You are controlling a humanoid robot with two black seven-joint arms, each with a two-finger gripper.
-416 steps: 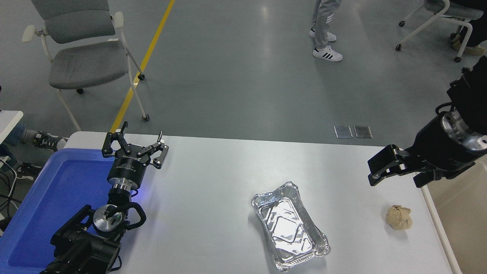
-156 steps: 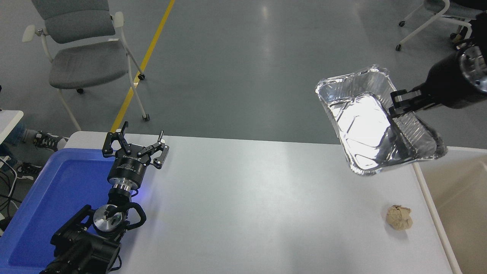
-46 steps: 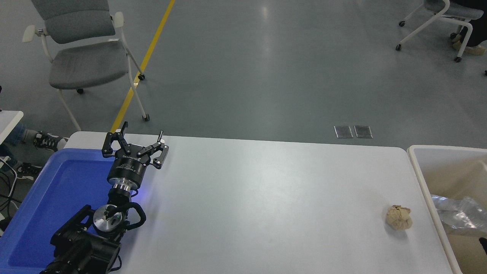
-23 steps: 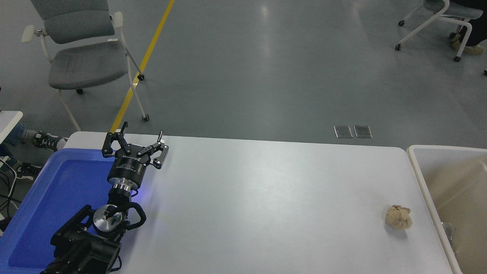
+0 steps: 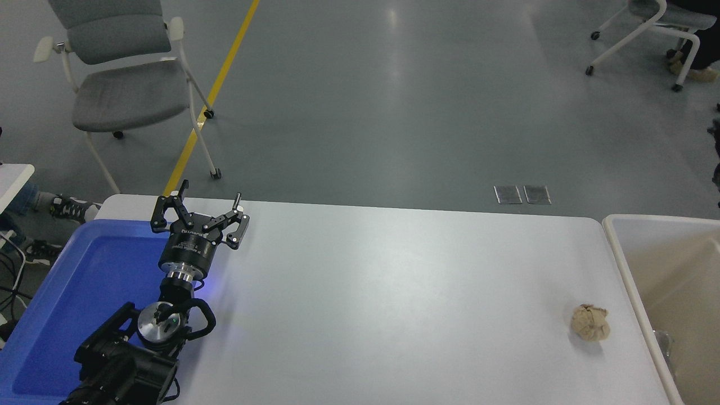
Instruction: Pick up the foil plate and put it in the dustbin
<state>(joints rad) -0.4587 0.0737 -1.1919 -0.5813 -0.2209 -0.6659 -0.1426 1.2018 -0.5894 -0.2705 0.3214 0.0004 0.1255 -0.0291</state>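
The dustbin (image 5: 619, 247), a big bin with a white rim and a beige inside, stands against the table's right edge. Low inside its near wall shows a small shiny silver sliver (image 5: 664, 341), which looks like an edge of the foil plate. The plate's other parts are hidden or out of view. My left gripper (image 5: 201, 214) is parked open at the lower left, over the corner of the blue tray, with nothing between its fingers. Of the right arm only a dark scrap (image 5: 716, 169) shows at the right edge; its gripper is out of view.
A crumpled tan paper ball (image 5: 590, 329) lies on the white table (image 5: 394, 292) close to the dustbin. A blue plastic tray (image 5: 84, 281) fills the left end. Chairs (image 5: 126, 84) stand on the grey floor beyond, and a person's shoes (image 5: 689, 70) show at the top right.
The foil plate, lifted off the table and carried right earlier, lay in the dustbin a second ago and now shows only as a sliver. A scrap of the right arm has come into view.
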